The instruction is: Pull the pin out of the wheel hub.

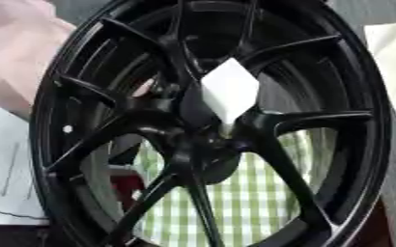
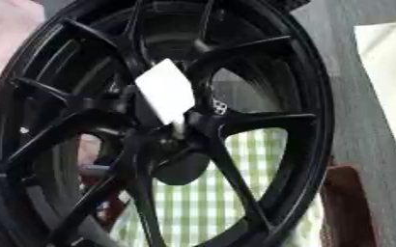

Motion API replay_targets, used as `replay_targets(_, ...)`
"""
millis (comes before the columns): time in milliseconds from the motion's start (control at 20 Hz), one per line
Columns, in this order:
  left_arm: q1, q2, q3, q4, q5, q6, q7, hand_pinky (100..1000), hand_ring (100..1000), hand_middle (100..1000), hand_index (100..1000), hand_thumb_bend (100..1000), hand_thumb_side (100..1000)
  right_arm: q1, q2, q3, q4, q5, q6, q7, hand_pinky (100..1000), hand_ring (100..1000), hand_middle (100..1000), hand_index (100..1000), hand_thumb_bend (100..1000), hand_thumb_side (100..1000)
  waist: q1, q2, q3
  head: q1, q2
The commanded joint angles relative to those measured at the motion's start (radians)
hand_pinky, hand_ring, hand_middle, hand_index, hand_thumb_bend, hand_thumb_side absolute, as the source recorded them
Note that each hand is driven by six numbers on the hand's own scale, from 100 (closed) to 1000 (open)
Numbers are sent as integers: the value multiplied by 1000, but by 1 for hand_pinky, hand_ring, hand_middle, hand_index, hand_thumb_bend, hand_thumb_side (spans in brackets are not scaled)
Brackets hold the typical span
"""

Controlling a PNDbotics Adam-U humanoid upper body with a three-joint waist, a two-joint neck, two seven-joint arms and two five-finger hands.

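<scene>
Close against the camera stands a black wheel (image 1: pixel 210 130), upright and filling nearly the whole of both views, its rim cut off at the top and bottom edges. Thin paired spokes run out from the hub (image 1: pixel 203 140) at the wheel's middle to the rim on every side. Just above the hub, a white diamond-shaped piece (image 1: pixel 230 90) sits in front of the spokes, its lower tip pointing down toward the hub's centre; whether this is the pin, or a tag fixed to it, cannot be told. Below the hub, a rounded dark shape (image 2: pixel 182 169) shows between two spokes, and what it is cannot be made out.

Through the wheel's lower openings, behind the spokes, a green and white checked cloth (image 1: pixel 235 193) shows. To the left of the hub, also behind the spokes, something dark red (image 1: pixel 127 185) shows low down. Farther left, outside the rim, lies a white sheet with thin lines (image 1: pixel 3 169), and above it a pale pinkish blurred surface (image 1: pixel 15 43). Right of the rim, a white sheet (image 2: pixel 391 82) lies on a grey surface (image 2: pixel 353 144), with a brown shape (image 2: pixel 345 202) below it.

Neither robot hand shows in either view, so nothing can be said of how open they are or what they hold.
</scene>
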Motion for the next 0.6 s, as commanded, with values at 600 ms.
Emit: replay_targets(600,-17,-171,-71,-136,135,3,-112,793,567,475,648,100,566,-20,-4,-1,-18,-19,7,16,873,583,719,765,100,580,-23,-285,2,8,-29)
